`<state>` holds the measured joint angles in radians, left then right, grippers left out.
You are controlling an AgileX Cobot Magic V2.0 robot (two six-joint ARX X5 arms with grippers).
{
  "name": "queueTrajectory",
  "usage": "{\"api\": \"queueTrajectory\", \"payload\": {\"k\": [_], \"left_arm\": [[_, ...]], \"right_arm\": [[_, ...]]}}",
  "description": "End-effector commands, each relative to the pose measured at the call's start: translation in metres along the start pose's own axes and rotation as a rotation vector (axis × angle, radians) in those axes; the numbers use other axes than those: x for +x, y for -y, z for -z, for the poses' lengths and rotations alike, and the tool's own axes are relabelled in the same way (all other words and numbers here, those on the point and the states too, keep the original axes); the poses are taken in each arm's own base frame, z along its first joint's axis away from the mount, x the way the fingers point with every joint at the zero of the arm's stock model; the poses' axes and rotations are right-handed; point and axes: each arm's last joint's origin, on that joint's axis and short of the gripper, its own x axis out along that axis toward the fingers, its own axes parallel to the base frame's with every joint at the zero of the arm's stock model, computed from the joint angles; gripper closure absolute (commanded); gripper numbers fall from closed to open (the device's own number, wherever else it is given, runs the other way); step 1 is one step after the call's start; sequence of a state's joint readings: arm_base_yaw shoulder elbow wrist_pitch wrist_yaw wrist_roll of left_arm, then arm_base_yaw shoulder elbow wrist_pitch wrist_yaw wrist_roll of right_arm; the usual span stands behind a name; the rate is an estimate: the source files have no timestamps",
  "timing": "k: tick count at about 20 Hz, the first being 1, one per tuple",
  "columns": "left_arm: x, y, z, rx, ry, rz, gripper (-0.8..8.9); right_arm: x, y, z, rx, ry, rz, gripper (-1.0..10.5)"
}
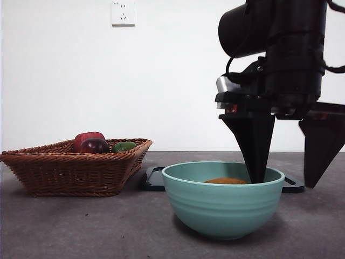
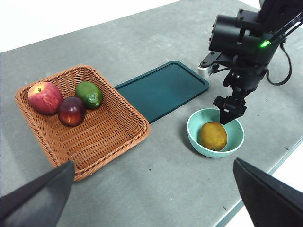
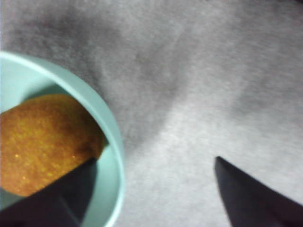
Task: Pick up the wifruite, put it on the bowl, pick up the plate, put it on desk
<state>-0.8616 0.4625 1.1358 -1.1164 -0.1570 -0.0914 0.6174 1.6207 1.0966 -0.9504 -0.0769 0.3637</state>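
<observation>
The right hand (image 1: 288,181) hangs spread wide, one jaw inside the mint-teal ridged bowl (image 1: 223,208) beside the released orange-brown wifruite (image 2: 212,135), the other outside, so lifting crookedly could snag the rim.

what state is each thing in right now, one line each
wifruite: lying inside the bowl, released
bowl: upright on the desk, holding the wifruite
plate: flat on the desk, bare, behind the bowl
basket: upright, holding three fruits
right gripper: open, one jaw inside the bowl, the other outside its rim
left gripper: open, holding nothing, high above the desk
</observation>
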Motion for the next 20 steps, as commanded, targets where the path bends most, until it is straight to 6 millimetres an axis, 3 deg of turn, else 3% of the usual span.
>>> {"api": "queueTrajectory", "payload": {"k": [1,4,12,16,20], "left_arm": [[-0.003,0.0,-0.003,0.006,0.028,0.005,2.51],[-0.003,0.0,-0.003,0.006,0.028,0.005,2.51],[-0.003,0.0,-0.004,0.006,0.03,0.005,2.51],[-0.003,0.0,-0.004,0.005,0.031,0.005,2.51],[-0.003,0.0,-0.004,-0.001,0.03,0.005,2.51]], "right_arm": [[0.004,-0.005,-0.005,-0.023,-0.003,-0.005,7.3],[0.004,-0.006,-0.006,-0.026,0.002,-0.032,9.4],[-0.003,-0.007,-0.016,-0.023,0.07,-0.087,9.4],[-0.028,0.004,-0.042,-0.032,0.132,-0.092,9.4],[-0.05,0.022,-0.086,-0.057,0.144,-0.071,9.4]]}}
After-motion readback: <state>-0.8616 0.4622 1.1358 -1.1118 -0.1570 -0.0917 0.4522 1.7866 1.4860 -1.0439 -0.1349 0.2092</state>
